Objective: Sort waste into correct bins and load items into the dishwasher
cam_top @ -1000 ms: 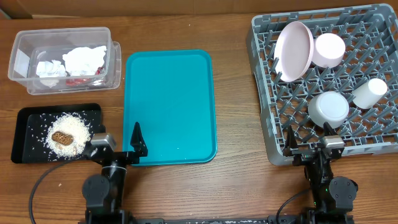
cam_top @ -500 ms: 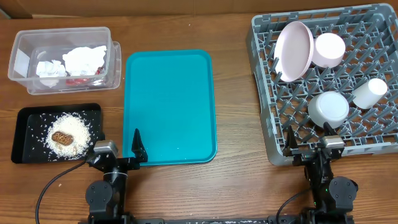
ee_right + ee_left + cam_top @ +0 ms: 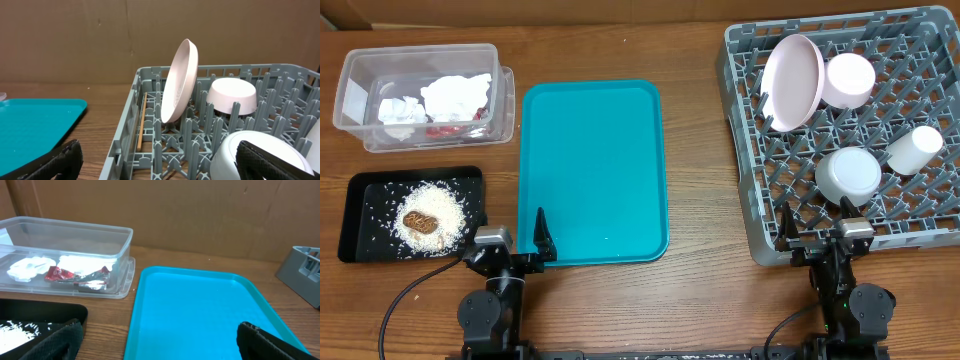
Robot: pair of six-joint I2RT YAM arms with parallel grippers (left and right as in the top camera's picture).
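With dishes [image 3: 793, 80] in the dishwasher [image 3: 741, 130] at two o'clock, left gripper [image 3: 160, 347] and right gripper [image 3: 160, 167], both gaping empty, should park gently.

A clear tub [image 3: 123, 255] sits upper left, holding white napkins [image 3: 29, 266] and a red wrapper [image 3: 59, 274]. The teal tray [image 3: 200, 305] fills the centre, a black tray [image 3: 47, 314] with whitish crumbs [image 3: 19, 330] lies lower left, and a grey rack [image 3: 302, 272] corner shows far right. The left gripper [image 3: 159, 332] has its fingers [image 3: 60, 340] wide apart along the bottom edge
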